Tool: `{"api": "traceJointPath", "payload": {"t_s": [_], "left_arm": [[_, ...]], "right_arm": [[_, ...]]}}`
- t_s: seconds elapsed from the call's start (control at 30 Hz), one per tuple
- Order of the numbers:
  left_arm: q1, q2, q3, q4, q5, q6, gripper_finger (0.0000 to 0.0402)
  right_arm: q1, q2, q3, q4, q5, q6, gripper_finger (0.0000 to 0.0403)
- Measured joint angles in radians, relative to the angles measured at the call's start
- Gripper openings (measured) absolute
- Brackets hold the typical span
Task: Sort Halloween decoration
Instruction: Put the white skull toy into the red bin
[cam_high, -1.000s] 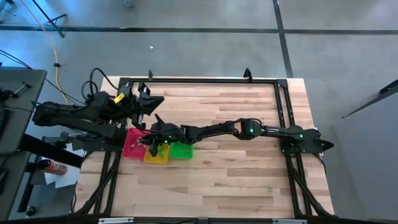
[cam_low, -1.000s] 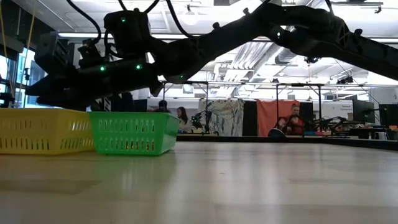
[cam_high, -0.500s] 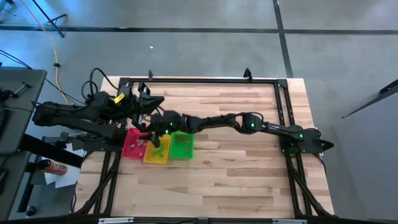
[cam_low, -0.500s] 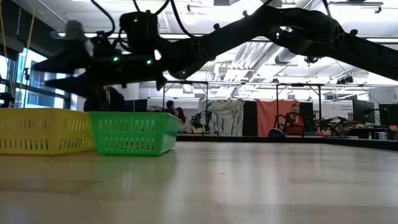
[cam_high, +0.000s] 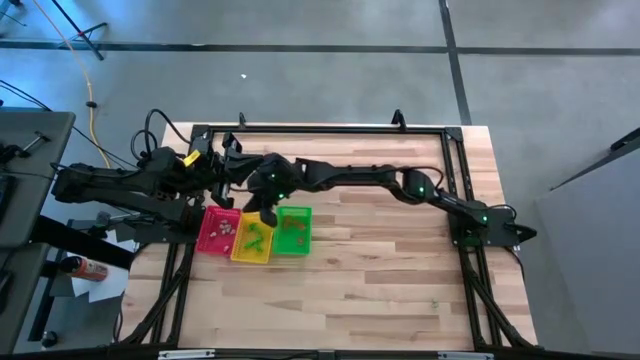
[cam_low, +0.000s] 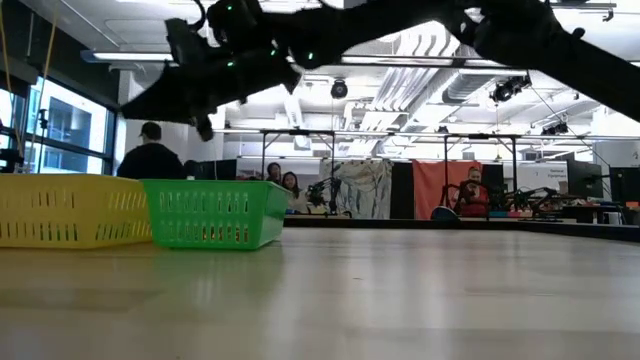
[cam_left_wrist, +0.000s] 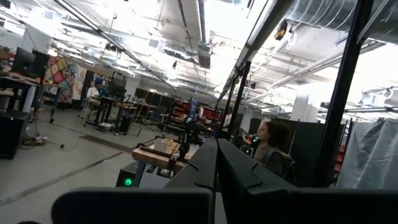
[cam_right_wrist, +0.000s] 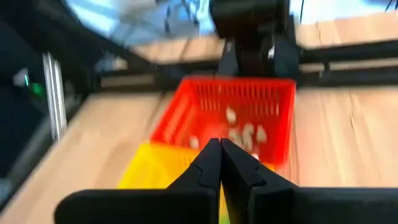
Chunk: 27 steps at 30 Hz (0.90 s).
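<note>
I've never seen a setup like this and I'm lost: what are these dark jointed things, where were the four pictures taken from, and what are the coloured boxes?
Those are two robot arms at a pale wooden table. One picture looks straight down, one looks level across the tabletop, and two come from cameras on the arms' wrists. Three slotted plastic trays stand side by side: the red tray, the yellow tray and the green tray. Tiny trinkets lie in them, pale ones in the red. The right claw hangs shut above the yellow tray, holding nothing visible. The left claw waits shut near the table's far edge.
</note>
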Motion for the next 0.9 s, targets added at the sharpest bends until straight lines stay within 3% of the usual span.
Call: {"api": "traceJointPath", "payload": {"t_s": [0.33, 0.9], "left_arm": [[0.0, 0.0, 0.0, 0.002, 0.0, 0.0, 0.0], [0.0, 0.0, 0.0, 0.036, -0.004, 0.002, 0.0]], "right_arm": [[-0.001, -0.059, -0.001, -0.471, 0.058, -0.267, 0.0], [-0.065, -0.176, -0.001, -0.819, 0.062, -0.416, 0.0]]}}
